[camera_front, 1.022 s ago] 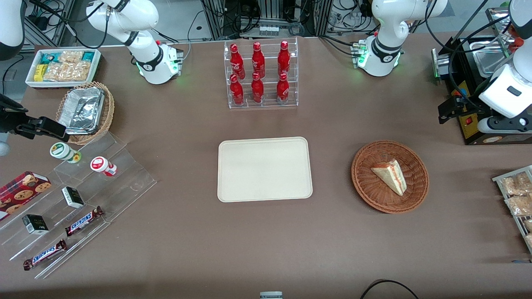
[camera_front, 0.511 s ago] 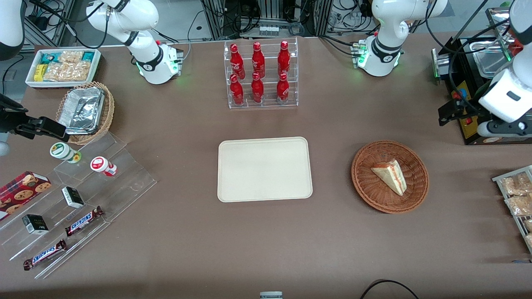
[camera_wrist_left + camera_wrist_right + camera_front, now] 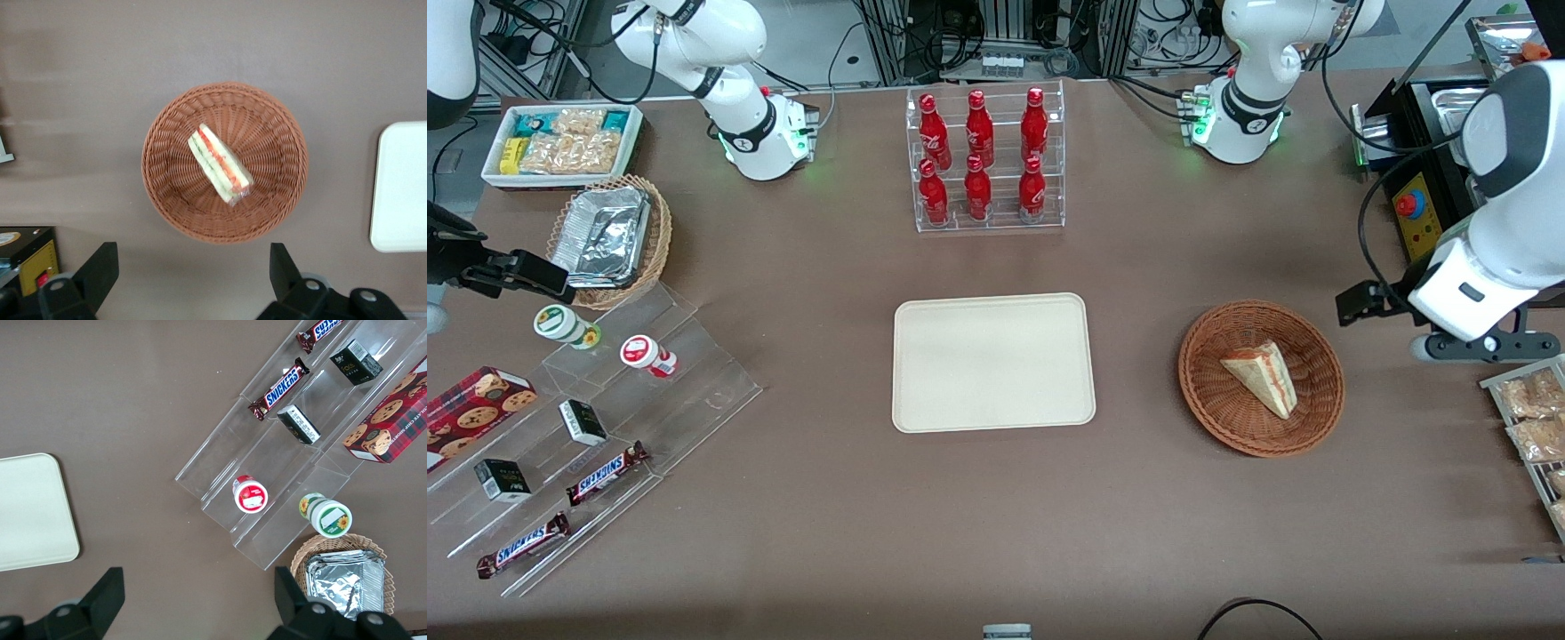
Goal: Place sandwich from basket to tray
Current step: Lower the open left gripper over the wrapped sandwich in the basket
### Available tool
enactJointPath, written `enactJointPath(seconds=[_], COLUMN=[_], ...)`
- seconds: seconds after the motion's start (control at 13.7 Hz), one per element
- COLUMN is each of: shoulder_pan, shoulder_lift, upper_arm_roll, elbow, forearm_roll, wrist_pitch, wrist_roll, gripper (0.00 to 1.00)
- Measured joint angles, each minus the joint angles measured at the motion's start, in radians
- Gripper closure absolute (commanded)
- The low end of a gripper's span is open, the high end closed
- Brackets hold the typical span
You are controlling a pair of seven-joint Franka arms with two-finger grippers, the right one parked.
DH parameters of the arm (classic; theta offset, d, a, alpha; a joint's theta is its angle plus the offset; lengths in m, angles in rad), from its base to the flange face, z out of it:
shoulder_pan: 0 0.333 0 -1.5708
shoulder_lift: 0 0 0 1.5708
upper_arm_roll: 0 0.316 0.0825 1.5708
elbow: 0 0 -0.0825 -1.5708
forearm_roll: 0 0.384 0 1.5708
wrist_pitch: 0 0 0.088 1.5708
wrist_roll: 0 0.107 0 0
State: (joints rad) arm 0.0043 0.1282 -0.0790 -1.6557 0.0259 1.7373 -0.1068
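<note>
Left wrist view shows sandwich [image 3: 220, 164] lying slantwise in basket [image 3: 171, 195], tray [image 3: 401, 188] beside it on table [image 3: 80, 80]. Claw [image 3: 193, 280] is still high above table, short of basket, fingers [image 3: 100, 267] spread apart. Could slip on clear wrap or snag wicker if lowered off-centre.

The end effector [image 3: 190, 280] is cut off at the picture's edge, as is the tray [image 3: 403, 187].
</note>
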Motion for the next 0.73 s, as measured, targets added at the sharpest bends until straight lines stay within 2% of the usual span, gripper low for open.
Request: enactJointPath(seconds=[0.73], shoulder_pan=[-0.012], shoulder_lift=[0.012], upper_arm_roll=[-0.015], elbow=[-0.267], forearm_roll=[0.000], wrist_pitch=[0.334], wrist_roll=[-0.374], gripper=[0.00])
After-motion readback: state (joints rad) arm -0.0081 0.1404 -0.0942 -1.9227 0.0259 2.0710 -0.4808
